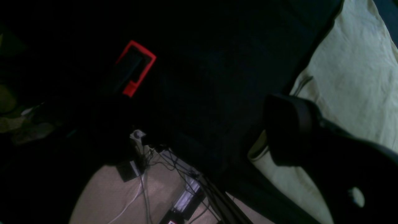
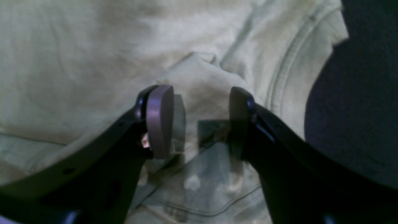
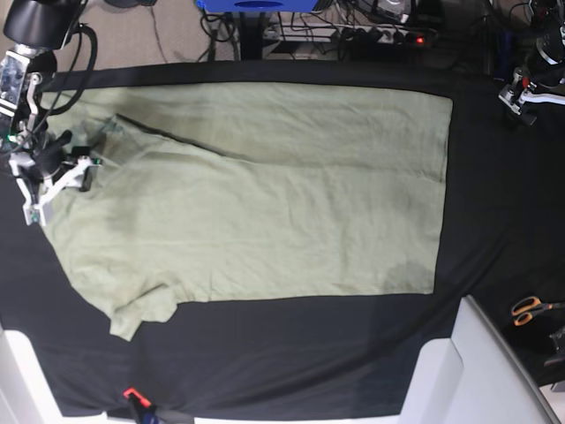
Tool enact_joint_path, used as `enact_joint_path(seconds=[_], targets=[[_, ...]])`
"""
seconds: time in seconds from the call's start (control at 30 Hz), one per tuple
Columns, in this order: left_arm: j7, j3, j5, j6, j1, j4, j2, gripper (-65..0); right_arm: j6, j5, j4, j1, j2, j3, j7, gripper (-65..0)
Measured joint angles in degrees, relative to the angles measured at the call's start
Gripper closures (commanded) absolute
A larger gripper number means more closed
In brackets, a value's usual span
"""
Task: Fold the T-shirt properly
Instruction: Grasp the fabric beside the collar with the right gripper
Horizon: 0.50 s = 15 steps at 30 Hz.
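Note:
The pale green T-shirt [image 3: 265, 194] lies spread flat on the black tablecloth [image 3: 494, 212], its far sleeve [image 3: 119, 128] folded inward and its near sleeve [image 3: 132, 314] sticking out. My right gripper [image 2: 200, 121] is open just above the shirt's left end, and a folded point of fabric [image 2: 199, 74] shows between its fingers [image 2: 160, 119]. A curved stitched edge [image 2: 289, 62] runs to its right. In the base view that gripper [image 3: 53, 172] sits at the shirt's left edge. My left gripper [image 3: 525, 88] hovers off the shirt at the far right, holding nothing. One dark finger [image 1: 289, 130] shows beside the shirt [image 1: 357, 77].
Orange-handled scissors [image 3: 532, 308] lie at the right edge. A white block [image 3: 481, 371] stands at the front right corner. A small red-tipped thing [image 3: 131, 395] sits at the front edge. Cables and a power strip [image 3: 388, 35] lie on the floor behind the table.

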Motion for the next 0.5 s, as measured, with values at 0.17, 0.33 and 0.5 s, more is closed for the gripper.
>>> enact_joint_path(seconds=[0.17, 0.33, 0.5], targets=[[0.00, 0.00, 0.02, 0.00, 0.00, 0.00, -0.13, -65.0, -0.46, -0.02, -1.84, 0.33, 0.92, 0.11, 0.22, -27.6], [-0.02, 0.00, 0.02, 0.02, -0.02, 0.00, -0.15, -65.0, -6.01, 0.17, -1.88, -0.26, 0.79, 0.11, 2.64, -28.5], [0.00, 0.00, 0.02, 0.00, 0.00, 0.00, -0.13, -65.0, -5.81, 0.20, -1.88, -0.28, 0.81, -0.07, 2.64, -27.8]])
